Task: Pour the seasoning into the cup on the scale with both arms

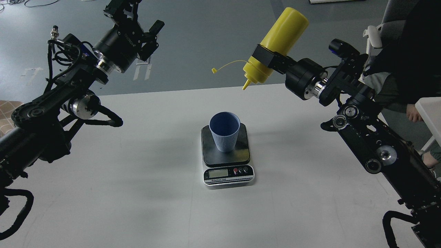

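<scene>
The pale blue ribbed cup (224, 135) stands upright on the dark platform of the scale (226, 156) at the table's middle. My right gripper (267, 58) is shut on the yellow seasoning bottle (277, 44), tilted with its nozzle (245, 86) pointing down-left, above and to the right of the cup, behind it. The bottle's cap tether (225, 65) hangs out to the left. My left gripper (139, 15) is open and empty, high at the upper left, far from the cup, its upper finger partly cut off by the frame's top.
The white table (137, 165) runs under both arms. A person in dark clothes (413, 51) sits in a chair at the right edge, close behind my right arm. A second white surface (430, 110) lies at the far right.
</scene>
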You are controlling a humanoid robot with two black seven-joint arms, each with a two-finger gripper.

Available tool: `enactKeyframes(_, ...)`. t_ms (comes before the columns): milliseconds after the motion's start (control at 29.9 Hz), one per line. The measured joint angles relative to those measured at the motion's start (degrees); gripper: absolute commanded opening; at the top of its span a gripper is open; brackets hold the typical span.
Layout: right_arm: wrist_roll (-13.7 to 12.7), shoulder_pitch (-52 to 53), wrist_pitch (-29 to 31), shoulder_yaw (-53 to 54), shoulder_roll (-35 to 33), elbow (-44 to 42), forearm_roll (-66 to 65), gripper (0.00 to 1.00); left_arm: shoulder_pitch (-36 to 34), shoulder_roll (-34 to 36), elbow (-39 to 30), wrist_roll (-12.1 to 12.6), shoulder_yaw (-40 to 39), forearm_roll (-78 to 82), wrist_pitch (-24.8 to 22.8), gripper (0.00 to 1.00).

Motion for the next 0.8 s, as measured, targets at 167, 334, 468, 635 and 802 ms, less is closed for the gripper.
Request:
enactKeyframes(167, 0.2, -0.4, -1.5, -5.1, -0.2, 3.9, -3.5, 0.00, 0.2, 1.4, -0.2, 0.0, -0.5, -0.1, -0.2, 0.98)
enactKeyframes(334, 1.0, -1.0, -2.7, -7.6, -0.7, 6.7, -6.8, 0.00, 0.2, 2.1, -0.8, 0.0, -0.6, -0.1, -0.4, 0.98)
enactKeyframes(468, 1.3, -1.9, -3.2, -7.7, -1.3, 7.4, -8.3, 0.00, 0.2, 2.3, -1.0, 0.0, -0.8, -0.1, -0.5, 0.98)
enactKeyframes(635, 1.3, -2.0, -5.3, -7.3, -1.4, 6.9, -8.1, 0.00, 0.2, 2.4, -1.0, 0.0, -0.8, -0.1, -0.8, 0.98)
enactKeyframes(802, -1.9, -2.6, -4.7, -0.1, 0.7, 6.0, 5.5, 0.00, 0.2, 2.1, -1.0, 0.0, -0.8, -0.1, -0.8, 0.98)
